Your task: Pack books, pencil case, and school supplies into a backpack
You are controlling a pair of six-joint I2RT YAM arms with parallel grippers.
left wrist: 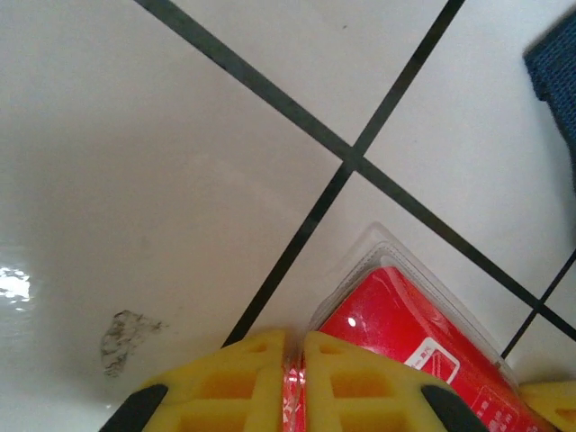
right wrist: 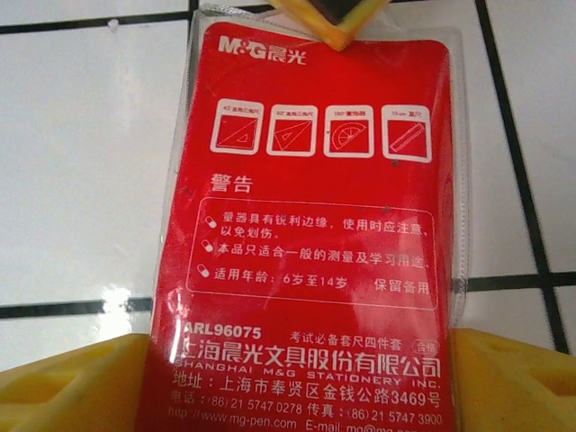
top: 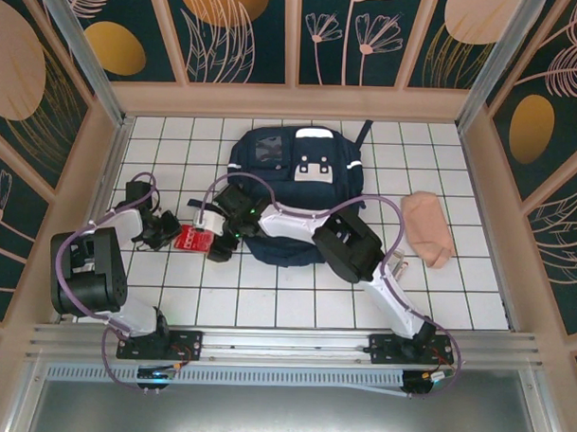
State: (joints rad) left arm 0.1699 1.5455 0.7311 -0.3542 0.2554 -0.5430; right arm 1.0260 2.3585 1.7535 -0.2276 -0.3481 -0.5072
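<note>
While pinching the red packet (right wrist: 315, 225) by the narrow end of its clear sleeve, holding the left gripper (left wrist: 294, 360) all but closed, yellow fingers (left wrist: 234, 382) nearly meeting with only a sliver of red card and plastic trapped between. Gripping thin and at the very end, probably to leave the rest of the packet free for a partner.

And posting the right gripper (right wrist: 301, 387) at three o'clock of the packet, spread wide, one side to each long edge, straddling the full width. Sitting right up against those edges, but pressing or merely flanking? Cannot tell from here. Looking like a handover in the making, judging by two grippers sharing one flat thing.

Holding the packet low at the white-tiled bench (top: 267, 301), lifted or resting, hard to say, at about eight o'clock of the backpack (top: 299, 178), just beside its near-left corner. A short carry to the bag, sensibly. Stretching the right arm across the backpack's near edge to get there.

Leaving the peach pencil case (top: 428, 230) lying at three o'clock of the backpack, apart from it, out on the tiles, not yet packed.

Judging the task as early: nothing visibly going into the bag at this instant, and no telling from above whether the zip is open. Needing, next, a firm squeeze across the width before any release at the end, or risking a slippery sleeve sliding out and slapping down flat, hard to pick off the tiles again.
</note>
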